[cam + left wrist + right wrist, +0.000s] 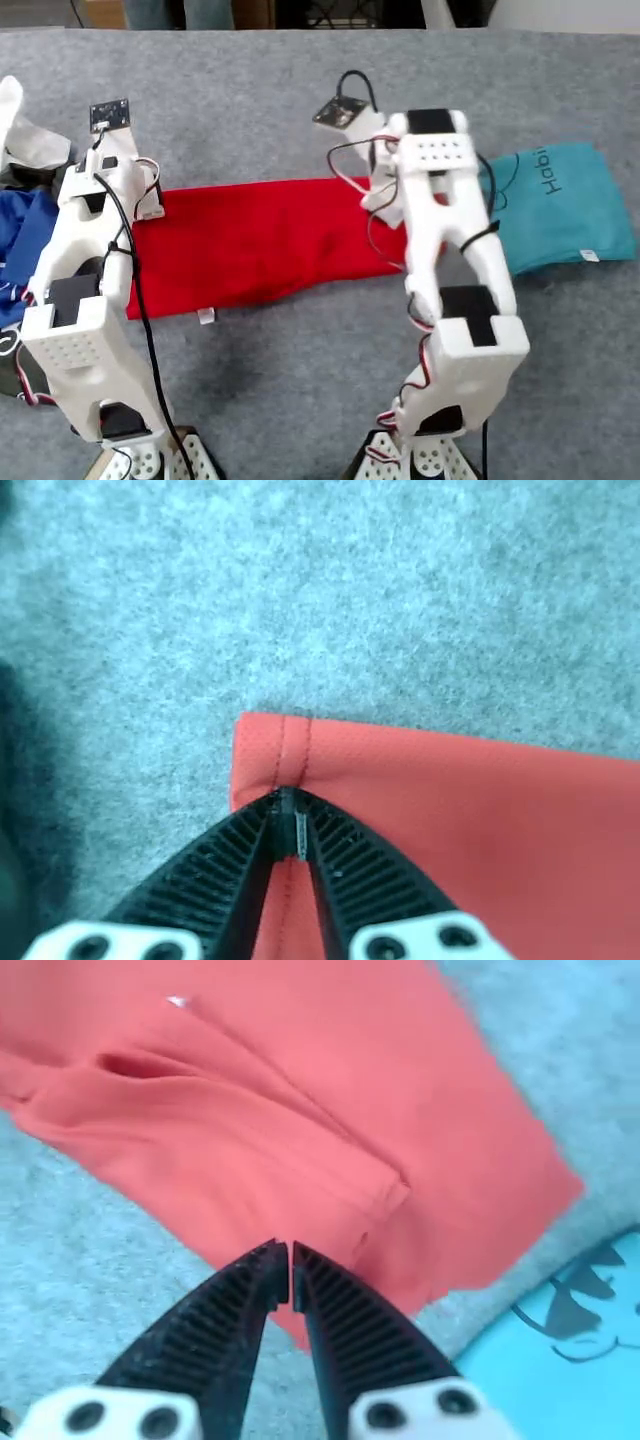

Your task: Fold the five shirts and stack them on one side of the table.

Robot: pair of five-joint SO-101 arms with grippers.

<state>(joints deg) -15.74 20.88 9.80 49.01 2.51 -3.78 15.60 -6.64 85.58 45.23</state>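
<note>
A red shirt (260, 240), folded into a long strip, lies across the middle of the grey felt table (300, 370). My left gripper (150, 207) is at the strip's left end. In the left wrist view this gripper (291, 825) is shut on the red shirt's (450, 820) hemmed corner. My right gripper (385, 195) is over the strip's right end. In the right wrist view it (290, 1260) is shut just above the red shirt's (300, 1110) edge, with no cloth visibly pinched. A folded teal shirt (560, 205) lies to the right.
At the table's left edge lie a blue shirt (20, 240), a white one (25, 140) and some dark cloth (15, 365). The teal shirt (570, 1360) lies close beside the red strip's right end. Bare felt stretches along the far side and the near middle.
</note>
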